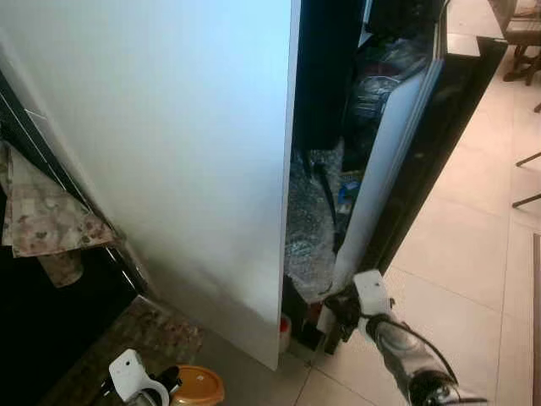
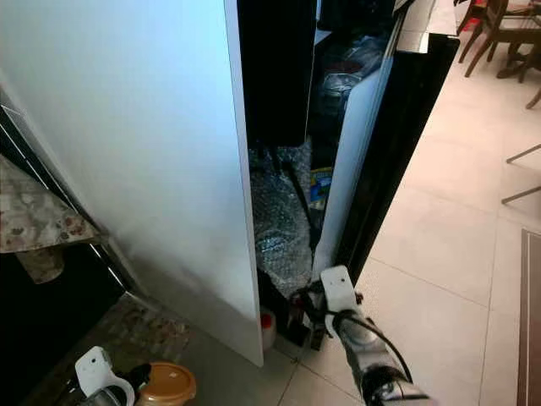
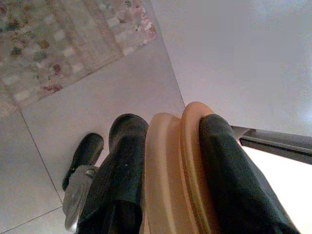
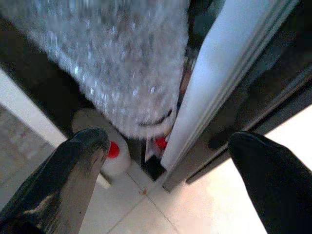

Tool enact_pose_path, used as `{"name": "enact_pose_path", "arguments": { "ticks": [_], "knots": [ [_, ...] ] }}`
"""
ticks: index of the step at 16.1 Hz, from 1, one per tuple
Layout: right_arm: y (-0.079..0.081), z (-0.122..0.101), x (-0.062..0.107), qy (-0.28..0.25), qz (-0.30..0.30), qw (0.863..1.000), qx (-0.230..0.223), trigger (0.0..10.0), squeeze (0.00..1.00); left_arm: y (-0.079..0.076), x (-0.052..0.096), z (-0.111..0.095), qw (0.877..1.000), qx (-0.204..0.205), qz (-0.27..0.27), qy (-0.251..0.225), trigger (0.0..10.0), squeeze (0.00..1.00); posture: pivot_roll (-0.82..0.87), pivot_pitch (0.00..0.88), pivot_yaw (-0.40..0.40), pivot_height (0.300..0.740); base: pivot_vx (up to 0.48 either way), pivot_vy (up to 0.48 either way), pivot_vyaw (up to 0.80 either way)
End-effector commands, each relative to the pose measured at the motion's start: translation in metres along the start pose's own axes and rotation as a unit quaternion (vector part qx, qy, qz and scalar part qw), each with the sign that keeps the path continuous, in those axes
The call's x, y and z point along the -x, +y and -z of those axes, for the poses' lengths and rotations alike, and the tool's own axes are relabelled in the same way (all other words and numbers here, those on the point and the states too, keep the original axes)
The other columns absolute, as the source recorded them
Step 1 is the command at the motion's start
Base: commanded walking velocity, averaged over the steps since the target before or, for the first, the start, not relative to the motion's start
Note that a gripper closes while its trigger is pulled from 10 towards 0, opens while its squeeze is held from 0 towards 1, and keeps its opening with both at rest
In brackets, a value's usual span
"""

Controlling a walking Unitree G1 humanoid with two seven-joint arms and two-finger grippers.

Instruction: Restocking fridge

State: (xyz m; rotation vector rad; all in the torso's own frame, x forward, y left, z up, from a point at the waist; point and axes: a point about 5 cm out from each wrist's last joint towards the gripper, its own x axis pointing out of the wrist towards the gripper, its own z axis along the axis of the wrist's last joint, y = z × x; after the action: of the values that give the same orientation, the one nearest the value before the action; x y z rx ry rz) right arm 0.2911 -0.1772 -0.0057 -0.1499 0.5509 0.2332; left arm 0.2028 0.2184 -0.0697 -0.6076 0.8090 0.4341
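The fridge (image 1: 194, 169) stands as a tall white cabinet, its long axis vertical, its opening facing toward 3 o'clock in the head views. Its black door (image 1: 423, 161) hangs ajar at about 1 o'clock, the white inner edge running from the top of the view down to the floor. In the gap sits a wad of bubble wrap (image 1: 308, 228), with dark bags above it. A white bottle with a red cap (image 4: 108, 152) rests at the foot of the opening.

The right gripper (image 4: 165, 175) is at 5 o'clock in the head views, low against the bottom corner of the door, its jaws spread wide and grasping nothing, one finger on each side of the door's edge.

The left gripper (image 3: 168, 161) is down at 7 o'clock, clenched on an orange-lidded container (image 3: 178, 165), held upright above the tiled floor (image 1: 473, 254). A patterned mat (image 3: 63, 44) lies nearby, and a floral cloth (image 1: 46, 211) hangs at 9 o'clock.
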Motion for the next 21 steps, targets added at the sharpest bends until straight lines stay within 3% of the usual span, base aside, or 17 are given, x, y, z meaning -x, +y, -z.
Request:
{"name": "enact_pose_path", "arguments": {
  "ticks": [1, 5, 8, 12, 16, 21],
  "knots": [
    [-0.001, -0.016, -0.003, -0.031, -0.013, 0.999, 0.012, 10.0, 0.00, 0.003, 0.000, 0.001, 1.000, -0.010, -0.004, 0.001, 10.0, 0.00, 0.00, 0.000, 0.036, 0.740, 0.000, 0.000, 0.00],
    [0.001, -0.037, -0.005, -0.075, -0.055, 0.995, 0.026, 10.0, 0.00, 0.003, 0.000, 0.000, 1.000, -0.009, -0.006, 0.000, 10.0, 0.00, 0.00, 0.000, 0.037, 0.740, 0.000, 0.000, 0.00],
    [-0.003, -0.049, -0.006, -0.087, -0.049, 0.994, 0.042, 10.0, 0.00, 0.002, 0.000, -0.001, 1.000, -0.010, -0.006, -0.002, 10.0, 0.00, 0.00, 0.000, 0.039, 0.740, 0.000, 0.000, 0.00],
    [-0.020, -0.067, -0.005, -0.112, -0.006, 0.992, 0.051, 10.0, 0.00, 0.002, 0.000, -0.002, 1.000, -0.010, -0.007, -0.006, 10.0, 0.00, 0.00, 0.000, 0.041, 0.740, 0.000, 0.000, 0.00],
    [-0.025, -0.071, -0.005, -0.116, 0.004, 0.992, 0.057, 10.0, 0.00, 0.002, 0.000, -0.002, 1.000, -0.010, -0.008, -0.006, 10.0, 0.00, 0.01, 0.000, 0.039, 0.740, 0.000, 0.000, 0.00],
    [-0.039, -0.070, -0.001, -0.118, 0.058, 0.990, 0.051, 10.0, 0.00, 0.004, 0.000, -0.002, 1.000, -0.011, -0.009, -0.006, 10.0, 0.00, 0.01, 0.000, 0.041, 0.740, 0.000, 0.000, 0.00]
  ]
}}
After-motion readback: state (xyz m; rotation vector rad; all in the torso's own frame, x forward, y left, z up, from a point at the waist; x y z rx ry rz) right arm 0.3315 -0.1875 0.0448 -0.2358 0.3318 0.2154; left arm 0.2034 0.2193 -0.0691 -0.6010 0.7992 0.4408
